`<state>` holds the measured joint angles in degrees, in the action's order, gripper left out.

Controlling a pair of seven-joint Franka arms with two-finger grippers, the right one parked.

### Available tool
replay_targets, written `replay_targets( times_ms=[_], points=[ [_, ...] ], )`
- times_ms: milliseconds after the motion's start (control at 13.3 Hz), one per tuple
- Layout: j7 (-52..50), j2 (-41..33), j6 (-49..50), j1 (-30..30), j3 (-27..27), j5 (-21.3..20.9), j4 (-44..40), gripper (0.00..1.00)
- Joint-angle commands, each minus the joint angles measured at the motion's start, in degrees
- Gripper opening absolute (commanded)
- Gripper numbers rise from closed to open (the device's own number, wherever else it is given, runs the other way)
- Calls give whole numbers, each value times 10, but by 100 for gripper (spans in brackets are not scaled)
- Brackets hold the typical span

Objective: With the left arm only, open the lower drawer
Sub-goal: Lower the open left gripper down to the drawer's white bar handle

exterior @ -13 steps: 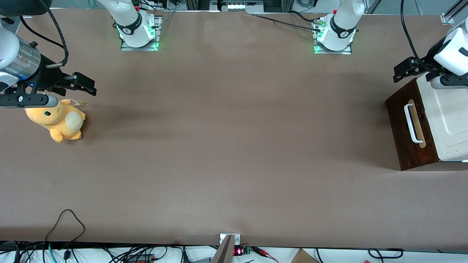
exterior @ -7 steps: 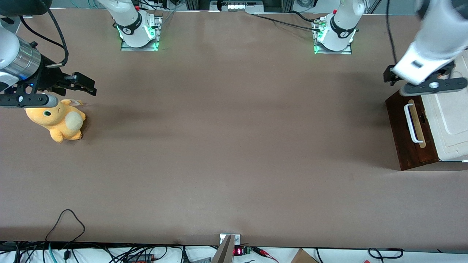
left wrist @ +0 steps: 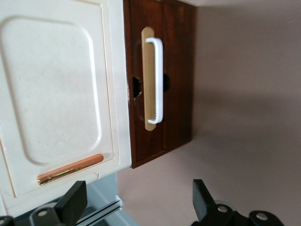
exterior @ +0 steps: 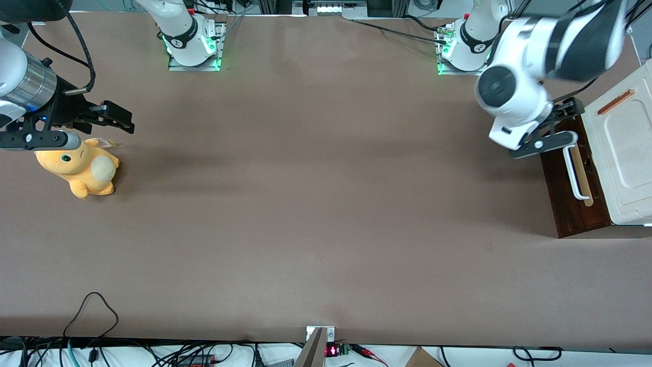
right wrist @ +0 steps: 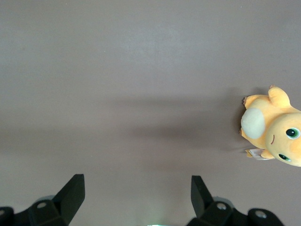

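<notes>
The lower drawer (exterior: pixel 564 201) is a dark brown front with a white bar handle (exterior: pixel 573 176) on a pale strip, at the working arm's end of the table. It looks shut against the cream-white body (exterior: pixel 629 153). The left arm (exterior: pixel 512 97) hangs over the table just in front of the drawer, at the end of the handle farther from the front camera. Its gripper (exterior: pixel 568 113) is above the drawer front's upper edge. In the left wrist view the gripper (left wrist: pixel 138 195) is open and empty, apart from the drawer (left wrist: pixel 176 70) and the handle (left wrist: pixel 158 80).
The cream body carries a thin orange-brown strip (exterior: pixel 615 102), also seen in the left wrist view (left wrist: pixel 70 169). An orange plush toy (exterior: pixel 81 168) lies toward the parked arm's end. Cables (exterior: pixel 91 311) trail at the table edge nearest the front camera. An aluminium rail (left wrist: pixel 101 209) runs beside the cabinet.
The left arm has swung off the top of the cream body toward the parked arm's end and now hangs in front of the drawer. The cabinet top is uncovered. The drawer has not moved.
</notes>
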<state>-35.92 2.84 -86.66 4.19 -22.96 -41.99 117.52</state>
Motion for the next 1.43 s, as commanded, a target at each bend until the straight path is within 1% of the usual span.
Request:
replay_targets(
  times_ms=[0, 150, 226, 301, 376, 526, 677, 902, 1353],
  points=[
    [-76, 37, 1, -8, -4, -79, 48, 97],
    [-131, 65, 4, -16, -4, -126, 82, 97],
    [-141, 82, 12, -16, -4, -152, 91, 98],
    [-150, 101, 16, -18, -3, -175, 95, 97],
    [-163, 116, 18, -20, -1, -189, 103, 97],
    [-199, 166, 38, -21, 6, -234, 104, 96],
    [-212, 194, 46, -30, 28, -264, 93, 95],
    [-205, 228, 40, -30, 74, -330, 75, 91],
    [-202, 248, 29, -29, 86, -358, 67, 88]
  ],
)
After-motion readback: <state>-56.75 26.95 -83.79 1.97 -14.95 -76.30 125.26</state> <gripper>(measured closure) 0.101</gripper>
